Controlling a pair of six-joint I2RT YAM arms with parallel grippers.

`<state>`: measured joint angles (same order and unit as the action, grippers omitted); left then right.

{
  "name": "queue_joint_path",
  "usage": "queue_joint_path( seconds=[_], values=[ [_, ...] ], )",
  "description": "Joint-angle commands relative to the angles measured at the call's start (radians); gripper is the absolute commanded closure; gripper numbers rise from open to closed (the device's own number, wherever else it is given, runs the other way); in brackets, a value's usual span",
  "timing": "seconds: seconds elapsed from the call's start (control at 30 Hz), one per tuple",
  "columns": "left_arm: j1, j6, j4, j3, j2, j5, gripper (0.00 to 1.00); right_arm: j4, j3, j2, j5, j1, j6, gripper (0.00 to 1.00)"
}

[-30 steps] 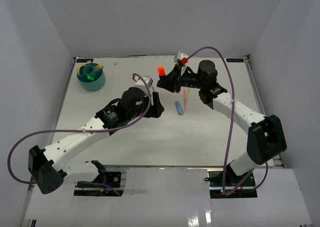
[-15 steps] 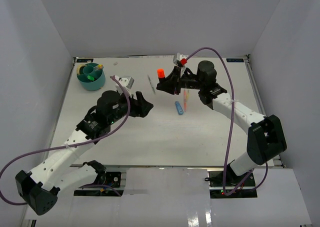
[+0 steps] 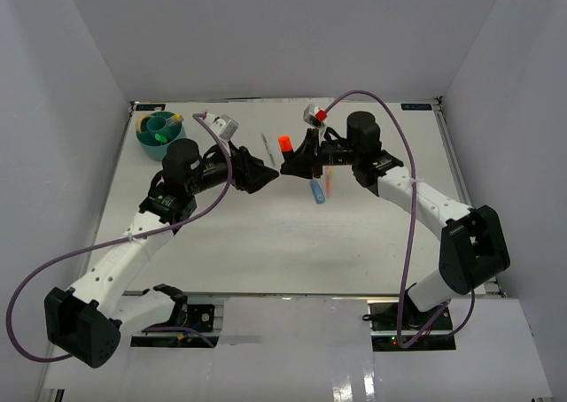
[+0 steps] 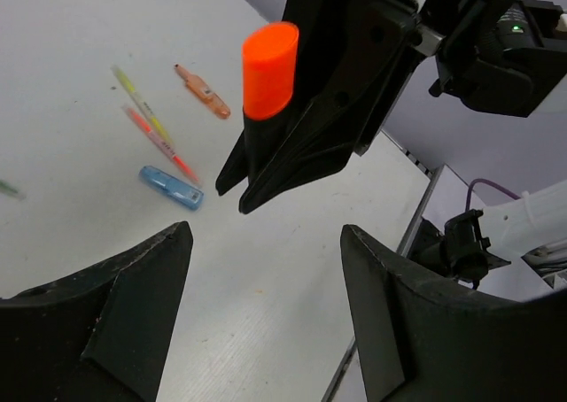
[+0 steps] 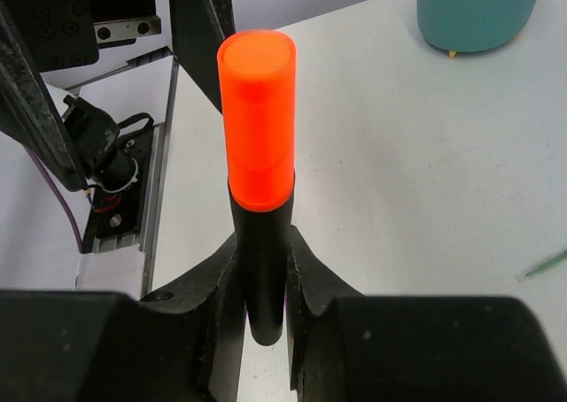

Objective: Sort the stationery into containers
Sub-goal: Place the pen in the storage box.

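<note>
Top external: right claw (image 3: 288,164) clenched on the orange-black highlighter (image 3: 284,143), upright above the tabletop (image 3: 266,251), well apart from the teal organiser (image 3: 162,138); left claw (image 3: 266,173) faces it, near.
Left wrist: left claw released, empty; highlighter ahead, untouched.
Right wrist: black barrel pinched, orange cap above the fingers.

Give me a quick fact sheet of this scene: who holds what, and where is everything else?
Right gripper: shut on the orange-black highlighter, orange cap sticking out past the fingers
Left gripper: open, empty, facing that highlighter
Organiser: teal, far left corner of the table, some items inside
Loose on the table: blue highlighter, pink pen, yellow pen, orange piece, green pen
</note>
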<state>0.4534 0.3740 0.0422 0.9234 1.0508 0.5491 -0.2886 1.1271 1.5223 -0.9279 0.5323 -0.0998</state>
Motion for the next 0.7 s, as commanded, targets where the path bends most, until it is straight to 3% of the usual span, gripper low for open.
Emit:
queue_joint_path(
  seconds=[0.0,0.67],
  values=[
    [-0.005,-0.009,-0.088,0.063,0.015,0.1,0.21,0.019,-0.004,-0.034,-0.043,0.001,-0.002,0.92],
    [-0.009,0.017,-0.18,0.141,0.153,0.13,0.31,0.02,0.01,-0.005,-0.112,0.001,-0.024,0.92]
  ],
)
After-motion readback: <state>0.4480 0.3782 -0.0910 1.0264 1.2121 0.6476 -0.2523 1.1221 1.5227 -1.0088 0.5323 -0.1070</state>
